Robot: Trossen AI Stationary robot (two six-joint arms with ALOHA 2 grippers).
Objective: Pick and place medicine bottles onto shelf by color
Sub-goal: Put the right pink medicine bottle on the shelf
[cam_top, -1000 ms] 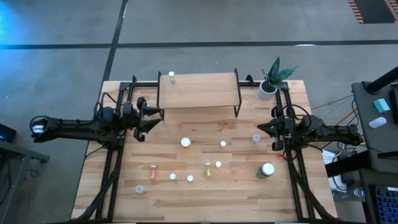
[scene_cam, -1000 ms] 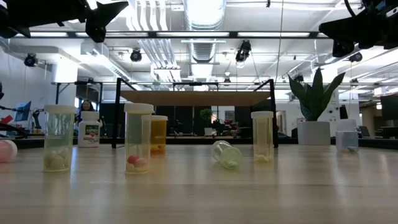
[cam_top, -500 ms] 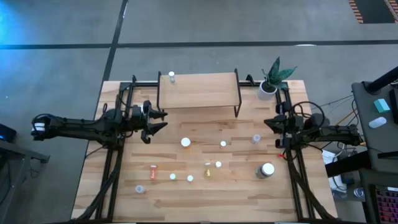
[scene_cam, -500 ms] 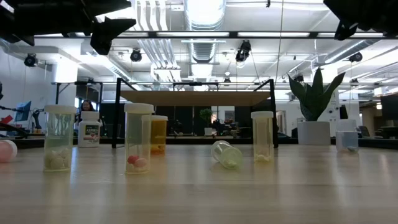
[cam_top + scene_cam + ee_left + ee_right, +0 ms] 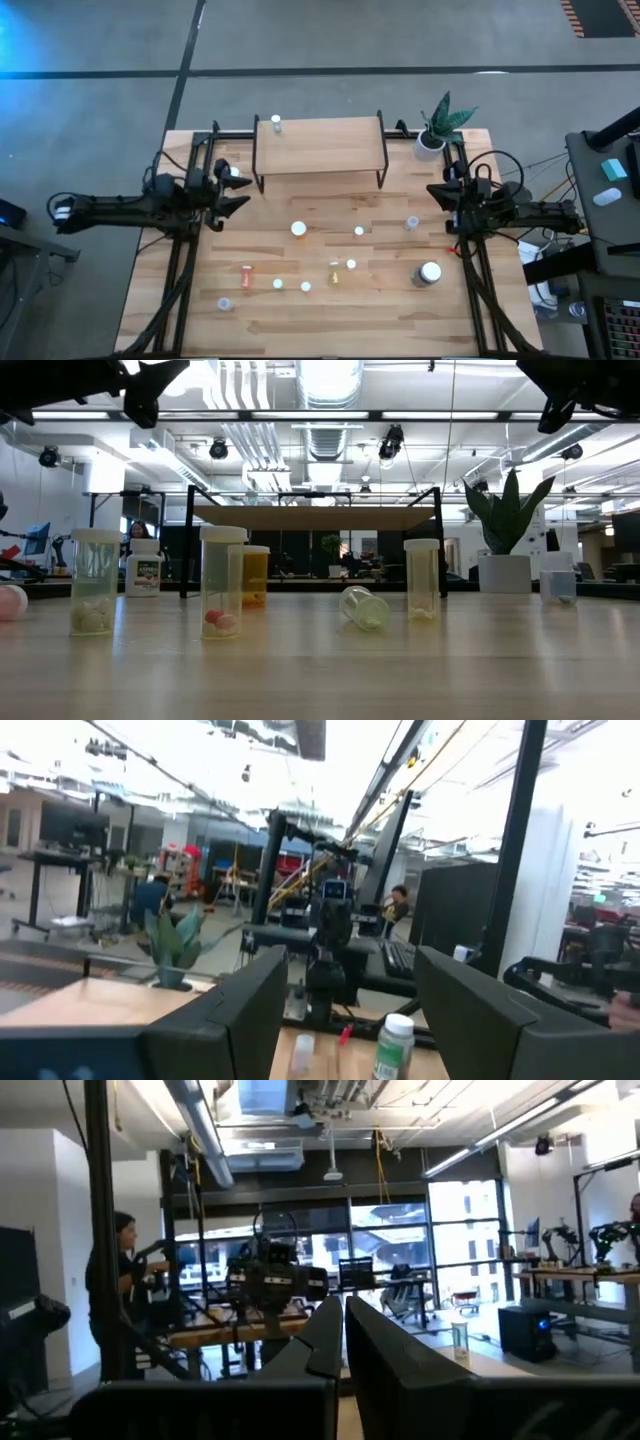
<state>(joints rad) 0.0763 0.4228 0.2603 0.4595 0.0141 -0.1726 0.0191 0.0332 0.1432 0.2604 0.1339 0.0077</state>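
The shelf [image 5: 319, 146] stood at the far middle of the bench [image 5: 330, 320], with one bottle [image 5: 276, 123] on its left end. A potted plant [image 5: 436, 131] sat just right of the shelf, at the bench's far right corner. The other bottles [image 5: 298, 229] lay scattered over the bench in front of the shelf, the largest [image 5: 429, 273] toward the near right. The left gripper [image 5: 234, 187] hung near the shelf's left legs; the right gripper [image 5: 437, 195] hung at the right edge, in front of the plant.
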